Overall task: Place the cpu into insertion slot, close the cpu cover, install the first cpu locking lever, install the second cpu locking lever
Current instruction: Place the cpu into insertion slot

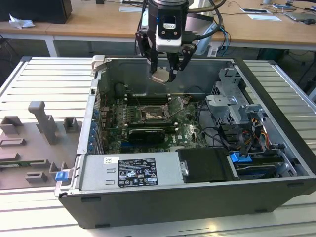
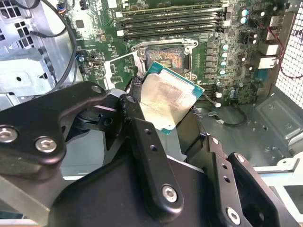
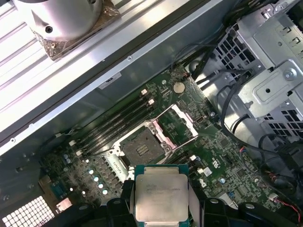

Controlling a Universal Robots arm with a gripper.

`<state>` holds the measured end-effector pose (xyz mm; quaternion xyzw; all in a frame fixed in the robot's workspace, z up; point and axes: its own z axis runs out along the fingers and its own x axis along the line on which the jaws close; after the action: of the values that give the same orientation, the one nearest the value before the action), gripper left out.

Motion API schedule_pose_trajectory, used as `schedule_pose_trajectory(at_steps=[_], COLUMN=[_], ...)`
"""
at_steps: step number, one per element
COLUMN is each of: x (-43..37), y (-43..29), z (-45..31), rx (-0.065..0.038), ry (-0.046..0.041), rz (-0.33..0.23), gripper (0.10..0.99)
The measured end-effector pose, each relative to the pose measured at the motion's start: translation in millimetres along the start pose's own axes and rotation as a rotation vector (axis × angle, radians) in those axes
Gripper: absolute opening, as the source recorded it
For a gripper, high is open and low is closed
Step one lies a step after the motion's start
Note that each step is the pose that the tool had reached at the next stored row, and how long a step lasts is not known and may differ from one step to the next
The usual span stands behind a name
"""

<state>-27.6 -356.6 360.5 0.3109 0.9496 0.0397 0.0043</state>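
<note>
The cpu (image 1: 160, 78) (image 2: 168, 101) (image 3: 161, 198) hangs in the gripper (image 1: 164, 73), pinched between its fingers, above the open case (image 1: 148, 207) near its far wall. The slot (image 1: 150, 114) (image 2: 165, 57) (image 3: 142, 147) lies lower and nearer on the green board (image 1: 190, 133), dark centre bare. Its cover (image 1: 177, 106) (image 3: 176, 125) stands tilted up just beside it, on the exterior view's right. Long memory slots (image 1: 153, 98) run along the slot's far side and a black card (image 1: 144, 133) lies on its near side. A drive cage (image 1: 232, 98) and cables (image 1: 217, 133) crowd the exterior view's right. The cpu is a flat square with a silvery-beige face and a green rim, held tilted.
</note>
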Motion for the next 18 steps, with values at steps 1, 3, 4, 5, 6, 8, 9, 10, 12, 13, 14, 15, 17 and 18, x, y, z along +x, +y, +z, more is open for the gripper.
schedule_pose_trajectory(at_steps=[1,3,4,5,6,8,9,10,12,13,14,15,17,18], x=[0.0,0.0,0.0,0.0,0.0,0.2,0.2,0.2,0.2,0.2,0.2,0.4,0.5,0.5], y=[0.0,0.0,0.0,-0.1,0.0,-0.2,-0.2,-0.3,-0.4,-0.4,-0.4,-0.3,0.0,0.0], z=[0.1,0.3,0.5,0.6,0.9,1.4,1.7,2.0,2.5,3.0,3.1,3.2,3.5,3.6], rx=[0.0,0.0,0.0,0.0,-0.001,-0.001,-0.001,-0.001,-0.001,-0.001,-0.001,-0.001,0.0,-0.001], ry=[-0.0006,-0.0013,-0.0016,-0.002,-0.0025,-0.0036,-0.004,-0.0046,-0.0058,-0.0064,-0.007,-0.0078,-0.0099,-0.0108], rz=[0.006,0.015,0.02,0.025,0.032,0.046,0.052,0.059,0.074,0.084,0.089,0.095,0.115,0.126], gripper=[0.541,0.541,0.541,0.541,0.541,0.541,0.541,0.541,0.541,0.541,0.541,0.541,0.541,0.541])
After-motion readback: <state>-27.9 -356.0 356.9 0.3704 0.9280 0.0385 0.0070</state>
